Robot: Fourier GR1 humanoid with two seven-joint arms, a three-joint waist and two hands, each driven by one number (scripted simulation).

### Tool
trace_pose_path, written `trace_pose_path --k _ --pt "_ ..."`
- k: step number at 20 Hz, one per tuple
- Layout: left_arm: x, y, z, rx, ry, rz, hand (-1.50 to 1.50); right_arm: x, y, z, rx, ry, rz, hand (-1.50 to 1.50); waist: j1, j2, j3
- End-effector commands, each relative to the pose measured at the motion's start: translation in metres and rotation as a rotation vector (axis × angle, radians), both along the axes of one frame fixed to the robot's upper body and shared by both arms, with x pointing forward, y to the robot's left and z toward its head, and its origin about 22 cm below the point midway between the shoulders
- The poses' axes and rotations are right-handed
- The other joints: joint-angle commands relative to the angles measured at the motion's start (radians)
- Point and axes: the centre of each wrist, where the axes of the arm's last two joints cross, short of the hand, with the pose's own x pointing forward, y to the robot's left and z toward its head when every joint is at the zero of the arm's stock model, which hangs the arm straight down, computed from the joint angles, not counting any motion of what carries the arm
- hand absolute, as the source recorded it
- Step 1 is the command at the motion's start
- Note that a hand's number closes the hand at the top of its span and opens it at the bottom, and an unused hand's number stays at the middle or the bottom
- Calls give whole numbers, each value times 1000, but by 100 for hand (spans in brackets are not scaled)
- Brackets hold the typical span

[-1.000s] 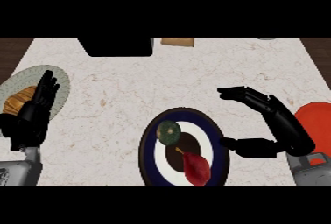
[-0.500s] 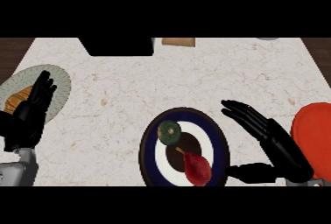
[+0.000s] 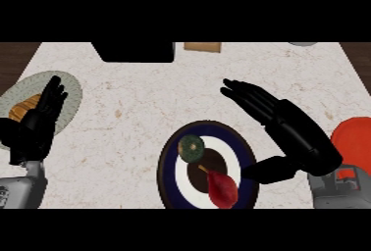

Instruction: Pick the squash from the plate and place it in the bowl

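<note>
- The right hand (image 3: 297, 135) is now farther out and more to the left, fingers (image 3: 250, 95) straightened beyond the plate's (image 3: 167, 169) far-right rim.
- Its thumb (image 3: 264, 172) now lies at the plate's right rim.

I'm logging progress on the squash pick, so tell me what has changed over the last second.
The right hand dipped, then shifted a little left and farther out. Its straight fingers now angle past the far right side of the plate, with the thumb by the plate's right rim. It took hold of nothing. Unchanged: the squash and the red item on the plate, the red bowl, and the left hand resting open at the left.
</note>
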Motion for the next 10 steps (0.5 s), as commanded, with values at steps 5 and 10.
trace_pose_path --k 5,10 --pt "2 4 17 -7 8 -10 0 20 52 14 -346 120 10 -150 6 0 0" --pt "-3 -10 4 1 -5 -3 0 50 82 -1 -443 213 56 -150 7 3 1"
